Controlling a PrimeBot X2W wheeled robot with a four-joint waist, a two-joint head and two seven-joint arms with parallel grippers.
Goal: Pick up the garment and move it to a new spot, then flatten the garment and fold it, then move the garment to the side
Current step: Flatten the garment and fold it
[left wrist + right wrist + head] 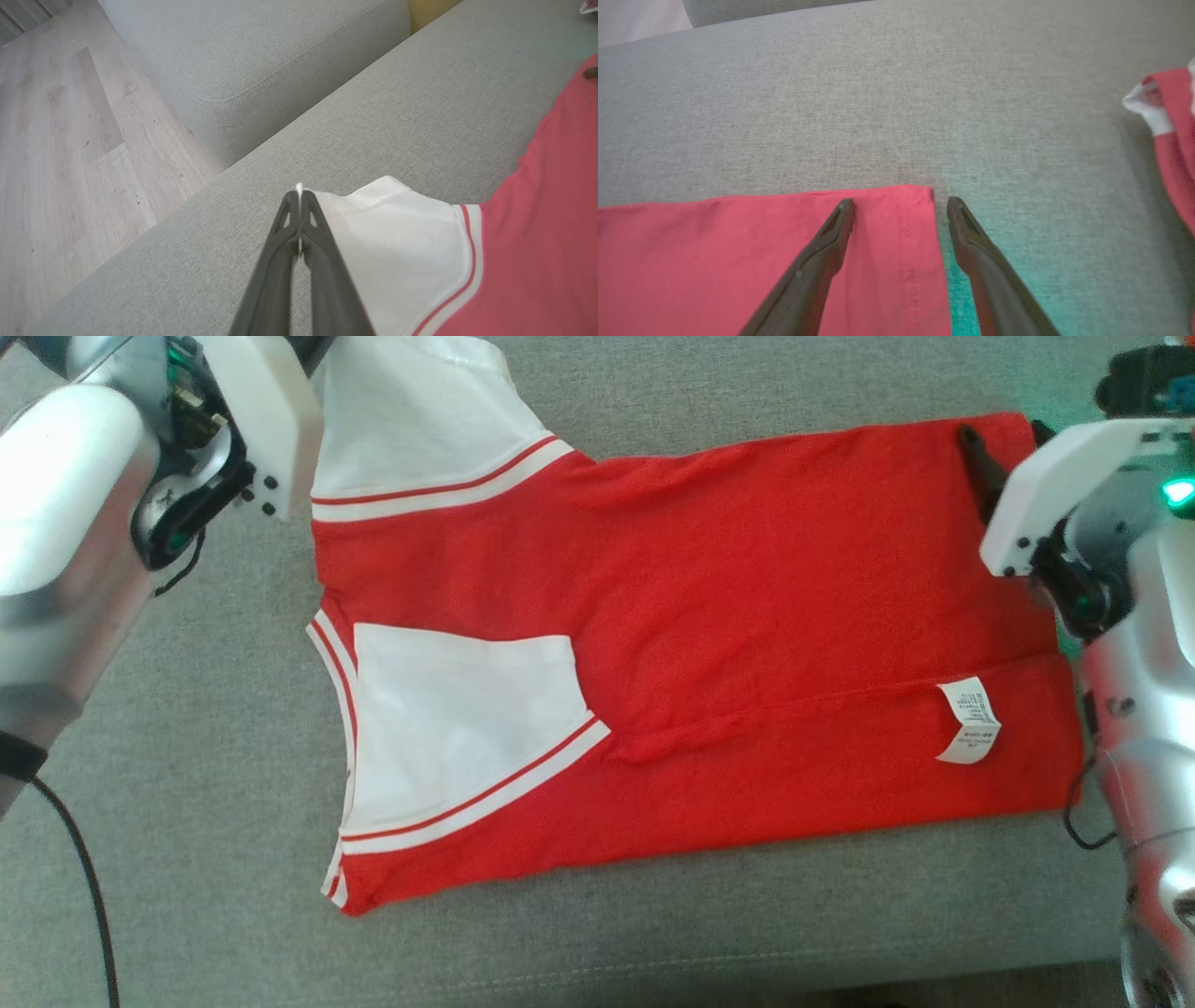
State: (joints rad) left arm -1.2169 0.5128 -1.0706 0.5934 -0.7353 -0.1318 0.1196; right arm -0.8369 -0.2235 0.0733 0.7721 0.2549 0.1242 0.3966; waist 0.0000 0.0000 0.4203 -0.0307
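Here, at the upper left of the head view, the left arm's pale forearm and white wrist housing reach in over the grey woven sofa cushion [187, 756]. In the left wrist view the left gripper [299, 196] has its two long dark fingers pressed together on the edge of the upper white sleeve [397, 233], and a thin sliver of white cloth shows between them. To the left in that view lie a pale wooden plank floor [60, 140] and a second grey cushion [261, 51]. The sleeve belongs to a red short-sleeved shirt [747, 616], which lies spread across the middle of the head view on the cushion, collar end to the left and hem to the right. Its lower white sleeve [448, 728], trimmed with red and white stripes, is folded flat onto the red body. A small white care label [969, 721] sits on the red cloth near the hem at the right. At the upper right corner of the shirt is the right gripper [901, 203], its fingers well apart and holding nothing. In the right wrist view, one finger is over the red hem corner and the other over the bare cushion, which is tinted green there. Whether the tips touch the cloth, I cannot tell.
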